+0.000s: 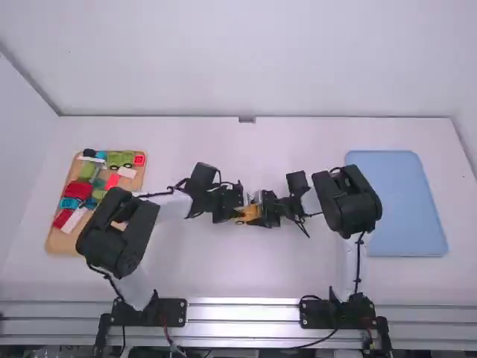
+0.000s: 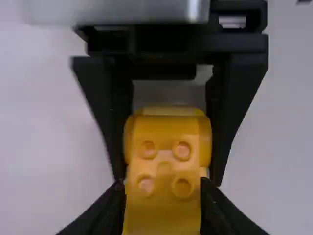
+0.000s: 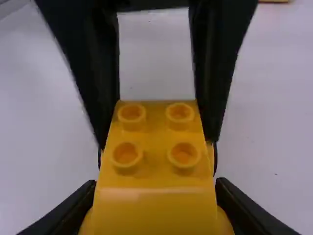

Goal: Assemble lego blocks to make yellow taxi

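My left gripper and my right gripper face each other at mid-table, with the yellow taxi body between them. In the left wrist view, the left gripper has its fingers on both sides of the yellow piece, whose studs face the camera. In the right wrist view, the right gripper likewise clamps the yellow body, a sloped end toward it and several studs behind. The other arm's black fingers flank the yellow piece in both wrist views. Its underside is hidden.
At the far left, a wooden tray holds several loose red, green, white and blue blocks, partly behind the left arm. A blue tray lies at the right, beside the right arm's elbow.
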